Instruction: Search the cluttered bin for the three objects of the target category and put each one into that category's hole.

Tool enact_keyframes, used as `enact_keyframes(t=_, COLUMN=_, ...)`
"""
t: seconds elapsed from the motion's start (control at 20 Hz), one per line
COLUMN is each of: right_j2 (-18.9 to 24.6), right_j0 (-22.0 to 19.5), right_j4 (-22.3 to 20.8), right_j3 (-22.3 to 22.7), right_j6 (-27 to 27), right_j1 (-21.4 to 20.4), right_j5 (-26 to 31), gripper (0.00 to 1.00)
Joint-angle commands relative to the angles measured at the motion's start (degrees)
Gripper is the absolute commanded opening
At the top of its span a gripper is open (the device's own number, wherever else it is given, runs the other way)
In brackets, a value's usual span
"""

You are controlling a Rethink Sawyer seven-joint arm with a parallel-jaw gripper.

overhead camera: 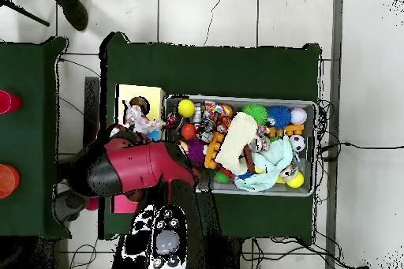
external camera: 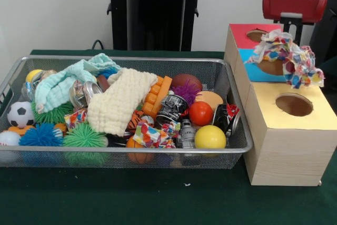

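Note:
A wooden box (external camera: 287, 156) stands right of the wire bin (external camera: 131, 150). Its top has a red (external camera: 239, 34), a blue (external camera: 246, 57) and a yellow section (external camera: 316, 117), each with a round hole. A patterned cloth (external camera: 287, 56) is bunched up over the blue section's hole (external camera: 271, 68), and its tail hangs to the right. My gripper (external camera: 292, 38) comes down into the top of that bunch and is shut on it, with the tips hidden by fabric. In the overhead view the cloth (overhead camera: 144, 118) shows beside the red arm (overhead camera: 130, 167). In the bin lie a cream knitted cloth (external camera: 121, 101), a mint cloth (external camera: 66, 85) and a small patterned cloth (external camera: 150, 135).
The bin also holds a yellow ball (external camera: 210, 137), a red ball (external camera: 200, 113), a soccer ball (external camera: 20, 114), spiky balls (external camera: 83, 136), crushed cans (external camera: 171, 110) and orange blocks (external camera: 158, 94). The yellow section's hole (external camera: 294, 104) is uncovered. Red and orange cups (overhead camera: 6, 102) stand on a side table.

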Motion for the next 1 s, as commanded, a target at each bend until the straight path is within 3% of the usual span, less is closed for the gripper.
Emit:
enact_keyframes(t=0.05, right_j2=2.79, right_j0=-1.18, right_j4=-3.31, right_j3=-6.22, right_j6=-5.32, right_j1=-0.55, right_j5=7.36, gripper=0.00)
enact_keyframes(t=0.2, right_j2=1.52, right_j0=-0.19, right_j4=-4.57, right_j3=-8.69, right_j6=-3.71, right_j1=-0.27, right_j5=6.71, gripper=0.00)
enact_keyframes(t=0.4, right_j2=2.13, right_j0=-0.62, right_j4=-5.24, right_j3=-6.59, right_j6=-3.09, right_j1=1.60, right_j5=6.28, gripper=0.00)
enact_keyframes(t=0.7, right_j2=0.74, right_j0=0.53, right_j4=-7.03, right_j3=-4.64, right_j6=0.47, right_j1=6.63, right_j5=0.13, gripper=0.00)
enact_keyframes(t=1.0, right_j2=2.67, right_j0=-0.88, right_j4=-6.84, right_j3=-3.88, right_j6=-2.58, right_j1=7.83, right_j5=4.01, gripper=0.00)
